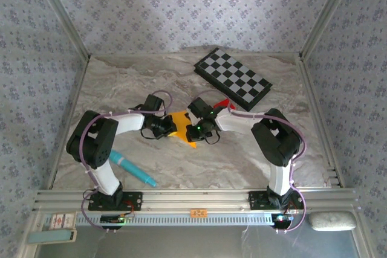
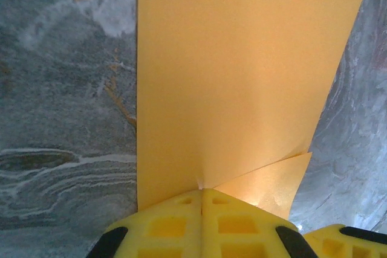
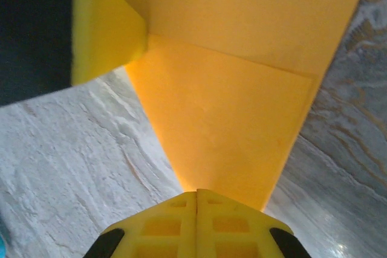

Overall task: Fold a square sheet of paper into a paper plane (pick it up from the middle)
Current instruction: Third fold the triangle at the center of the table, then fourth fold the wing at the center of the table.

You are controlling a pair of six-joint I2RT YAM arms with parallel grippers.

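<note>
Sheet (image 2: 242,77), already partly folded, is pinched from two sides. The left gripper (image 2: 201,196) and the right gripper (image 3: 196,196) each have their fingers clamped together on an edge, probably to hold it steady while a crease is set. It lies between them, on the near side of the checkerboard (image 1: 233,78) and apart from it.

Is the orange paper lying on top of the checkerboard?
No, the orange paper sits well apart from the checkerboard, which lies farther back on the right.

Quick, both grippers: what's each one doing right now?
Left gripper: closed, pinching the partly folded orange-yellow paper sheet.
Right gripper: closed, pinching the same sheet.
</note>
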